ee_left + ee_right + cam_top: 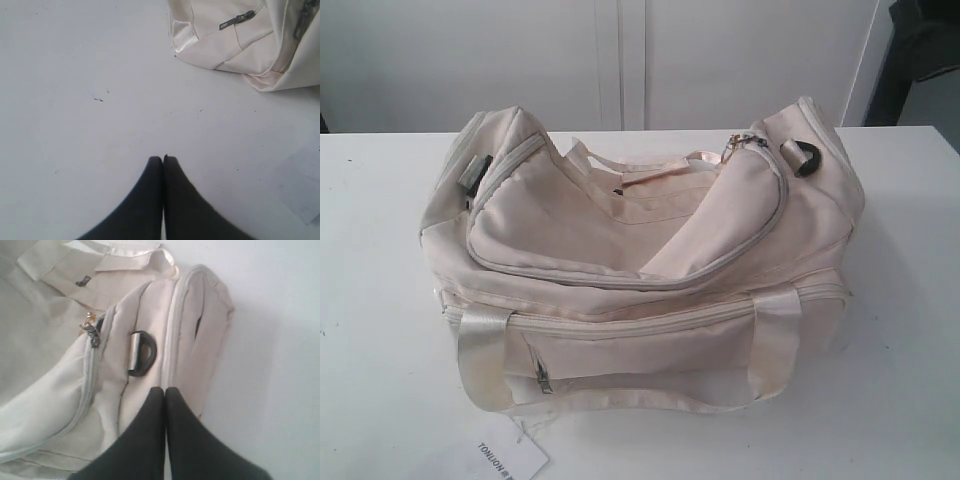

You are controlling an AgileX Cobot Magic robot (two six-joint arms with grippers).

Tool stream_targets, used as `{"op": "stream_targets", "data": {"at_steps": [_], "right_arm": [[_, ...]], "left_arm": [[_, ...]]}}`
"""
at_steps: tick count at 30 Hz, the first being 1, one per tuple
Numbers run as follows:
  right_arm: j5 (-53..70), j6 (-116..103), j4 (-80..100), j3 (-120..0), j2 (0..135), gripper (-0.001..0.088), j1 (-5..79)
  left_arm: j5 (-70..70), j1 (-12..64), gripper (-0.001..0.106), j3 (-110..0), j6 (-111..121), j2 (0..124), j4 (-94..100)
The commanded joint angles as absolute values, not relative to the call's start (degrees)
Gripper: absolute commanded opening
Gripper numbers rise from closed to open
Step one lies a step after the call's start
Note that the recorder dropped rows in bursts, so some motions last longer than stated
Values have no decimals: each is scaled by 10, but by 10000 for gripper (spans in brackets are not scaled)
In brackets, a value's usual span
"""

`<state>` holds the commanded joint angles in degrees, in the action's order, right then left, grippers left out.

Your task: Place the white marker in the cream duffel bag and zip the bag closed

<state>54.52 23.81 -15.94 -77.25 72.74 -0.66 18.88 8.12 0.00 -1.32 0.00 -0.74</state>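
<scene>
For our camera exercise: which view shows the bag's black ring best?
The right wrist view: the black ring sits close and large, mid-frame. The exterior view shows it small, far right on the bag. The left wrist view misses it.

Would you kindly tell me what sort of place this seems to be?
Probably an indoor lab or test bench: a plain white table holds the cream duffel bag and a paper tag, white panels stand behind, and the black left gripper and right gripper hang near it.

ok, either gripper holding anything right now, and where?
Nothing held. Left gripper shut, empty, over the white table; right gripper shut, empty, over one end of the soft cream fabric duffel bag.
</scene>
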Motion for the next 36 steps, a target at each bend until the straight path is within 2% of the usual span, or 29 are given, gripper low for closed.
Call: {"op": "stream_targets", "data": {"at_steps": [10,27,36], "right_arm": [[481,238,-150,-641,596,0,-7],[318,226,-113,-317,303,0,-7],[273,193,-119,-198,230,0,-7]], "left_arm": [[189,81,0,0,-13,0,-7],[189,81,0,0,-13,0,-7],[189,81,0,0,-14,0,-7]]}}
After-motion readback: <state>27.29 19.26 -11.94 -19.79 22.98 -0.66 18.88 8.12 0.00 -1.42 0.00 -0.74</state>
